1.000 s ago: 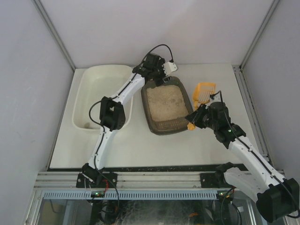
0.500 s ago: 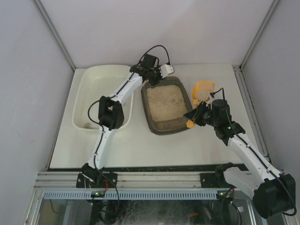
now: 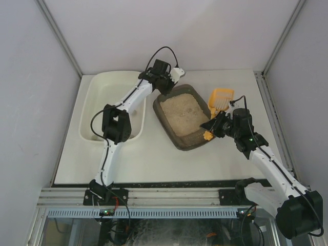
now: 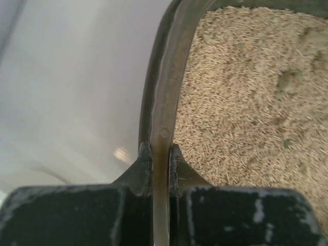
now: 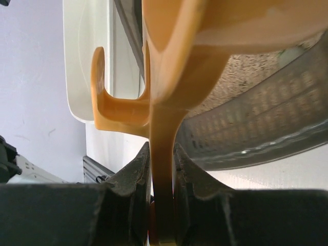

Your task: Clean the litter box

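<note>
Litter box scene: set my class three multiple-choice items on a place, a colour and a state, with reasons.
1. In the top view, the white tub lies where from the litter box? A) left B) right C) inside it
2. The scoop is: A) blue B) orange C) green
3. The left gripper is: A) open above the tub B) shut on the scoop C) shut on the litter box's rim
Answers: 1 A, the tub sits left of the box; 2 B, its head shows orange; 3 C, the left wrist view shows its jaws pinching the rim.

Litter box (image 3: 190, 144) sits between tub (image 3: 102, 87) and scoop (image 3: 221, 98).
</note>
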`<move>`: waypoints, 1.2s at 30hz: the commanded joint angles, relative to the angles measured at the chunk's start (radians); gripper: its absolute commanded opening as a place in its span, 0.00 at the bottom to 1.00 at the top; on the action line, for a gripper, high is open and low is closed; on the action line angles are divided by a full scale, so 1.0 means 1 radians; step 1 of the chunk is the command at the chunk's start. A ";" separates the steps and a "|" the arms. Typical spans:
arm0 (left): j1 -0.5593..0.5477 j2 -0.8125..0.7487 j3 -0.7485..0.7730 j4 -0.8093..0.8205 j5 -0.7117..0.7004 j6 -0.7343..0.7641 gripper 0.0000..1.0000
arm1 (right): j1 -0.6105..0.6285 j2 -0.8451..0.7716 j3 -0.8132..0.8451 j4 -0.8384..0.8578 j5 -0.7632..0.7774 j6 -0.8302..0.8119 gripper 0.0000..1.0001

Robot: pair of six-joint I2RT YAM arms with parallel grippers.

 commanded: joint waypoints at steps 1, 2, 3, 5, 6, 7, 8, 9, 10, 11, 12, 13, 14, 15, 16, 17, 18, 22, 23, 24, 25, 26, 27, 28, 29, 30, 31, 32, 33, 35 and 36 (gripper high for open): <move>-0.005 -0.155 -0.166 -0.087 -0.050 -0.437 0.00 | -0.006 -0.027 0.005 0.056 -0.020 0.002 0.00; -0.005 -0.186 -0.205 -0.086 -0.050 -0.488 0.00 | -0.006 -0.028 0.006 0.057 -0.022 0.001 0.00; -0.005 -0.216 -0.243 -0.084 -0.054 -0.536 0.00 | -0.006 -0.029 0.005 0.058 -0.022 0.000 0.00; -0.005 -0.271 -0.308 -0.092 -0.080 -0.630 0.00 | -0.008 -0.032 0.003 0.063 -0.028 0.002 0.00; -0.005 -0.295 -0.333 -0.102 -0.108 -0.685 0.00 | -0.008 -0.033 0.003 0.064 -0.031 0.003 0.00; -0.005 -0.320 -0.349 -0.124 -0.147 -0.728 0.00 | -0.008 -0.032 0.003 0.065 -0.036 0.005 0.00; -0.007 -0.328 -0.355 -0.157 -0.184 -0.766 0.00 | -0.009 -0.031 0.003 0.066 -0.042 0.006 0.00; -0.014 -0.338 -0.351 -0.199 -0.224 -0.797 0.00 | -0.009 -0.027 0.003 0.068 -0.053 0.008 0.00; -0.021 -0.342 -0.343 -0.240 -0.239 -0.821 0.00 | -0.011 -0.022 0.005 0.071 -0.068 0.009 0.00; -0.025 -0.348 -0.340 -0.276 -0.237 -0.849 0.00 | -0.012 -0.015 0.005 0.073 -0.088 0.011 0.00; -0.025 -0.357 -0.348 -0.312 -0.222 -0.886 0.00 | -0.013 -0.005 0.007 0.073 -0.103 0.012 0.00; -0.025 -0.369 -0.367 -0.332 -0.202 -0.925 0.00 | -0.014 0.004 0.010 0.067 -0.111 0.013 0.00; -0.025 -0.381 -0.394 -0.347 -0.164 -0.966 0.00 | -0.014 0.012 0.012 0.060 -0.112 0.012 0.00; -0.025 -0.395 -0.430 -0.358 -0.119 -0.999 0.00 | -0.014 0.020 0.014 0.058 -0.116 0.013 0.00; -0.024 -0.408 -0.470 -0.362 -0.065 -1.032 0.00 | -0.014 0.033 0.016 0.058 -0.122 0.015 0.00; -0.025 -0.424 -0.510 -0.357 -0.009 -1.063 0.00 | -0.014 0.044 0.019 0.056 -0.132 0.016 0.00; -0.027 -0.439 -0.554 -0.348 0.038 -1.096 0.00 | -0.014 0.058 0.027 0.052 -0.143 0.017 0.00; -0.059 -0.510 -0.660 -0.298 0.127 -1.173 0.00 | -0.014 0.108 0.063 0.021 -0.179 0.016 0.00; -0.069 -0.531 -0.677 -0.288 0.130 -1.204 0.00 | -0.013 0.119 0.070 0.019 -0.187 0.017 0.00; -0.075 -0.551 -0.694 -0.278 0.135 -1.229 0.00 | -0.013 0.129 0.077 0.016 -0.194 0.017 0.00; -0.078 -0.572 -0.714 -0.268 0.149 -1.259 0.00 | -0.012 0.143 0.086 0.014 -0.206 0.018 0.00; -0.081 -0.591 -0.736 -0.259 0.158 -1.292 0.00 | -0.010 0.159 0.097 0.006 -0.216 0.019 0.00; -0.082 -0.610 -0.760 -0.255 0.159 -1.325 0.00 | -0.010 0.176 0.115 -0.010 -0.229 0.019 0.00; -0.084 -0.630 -0.775 -0.248 0.159 -1.351 0.00 | -0.010 0.197 0.133 -0.029 -0.239 0.018 0.00; -0.086 -0.652 -0.799 -0.235 0.156 -1.377 0.00 | -0.008 0.215 0.154 -0.054 -0.248 0.016 0.00; -0.092 -0.676 -0.834 -0.222 0.149 -1.399 0.00 | -0.008 0.233 0.175 -0.078 -0.255 0.015 0.00; -0.101 -0.708 -0.861 -0.208 0.144 -1.423 0.00 | -0.008 0.250 0.192 -0.104 -0.259 0.014 0.00; -0.112 -0.730 -0.886 -0.188 0.139 -1.443 0.01 | -0.007 0.267 0.210 -0.130 -0.268 0.015 0.00; -0.125 -0.753 -0.908 -0.175 0.133 -1.460 0.04 | -0.006 0.286 0.227 -0.157 -0.277 0.014 0.00; -0.150 -0.799 -0.948 -0.139 0.104 -1.499 0.13 | -0.003 0.325 0.276 -0.238 -0.278 -0.003 0.00; -0.162 -0.820 -0.964 -0.121 0.094 -1.516 0.16 | 0.000 0.348 0.299 -0.286 -0.273 -0.023 0.00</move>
